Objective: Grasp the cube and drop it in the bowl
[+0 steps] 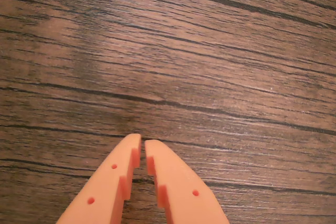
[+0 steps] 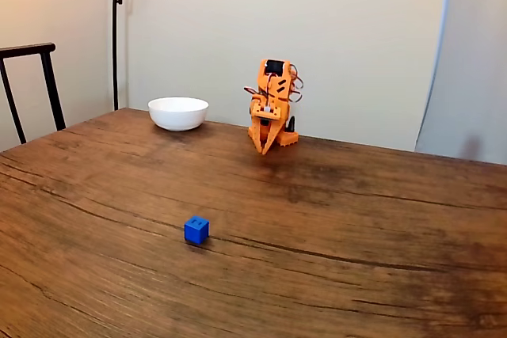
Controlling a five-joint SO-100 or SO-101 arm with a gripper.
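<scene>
A small blue cube (image 2: 196, 229) sits alone on the wooden table (image 2: 356, 219), near the front in the fixed view. The white bowl (image 2: 178, 112) stands at the far left of the table, upright. The orange arm is folded at the far edge, to the right of the bowl, with its gripper (image 2: 264, 150) pointing down just above the wood. In the wrist view the two orange fingers come in from the bottom and the gripper (image 1: 143, 141) is shut, tips nearly touching, with nothing between them and bare wood grain below.
A dark chair back (image 2: 32, 85) stands beyond the table's left edge. A thin black lamp pole (image 2: 116, 29) rises behind the bowl against the wall. Wide bare wood lies between the arm and the cube.
</scene>
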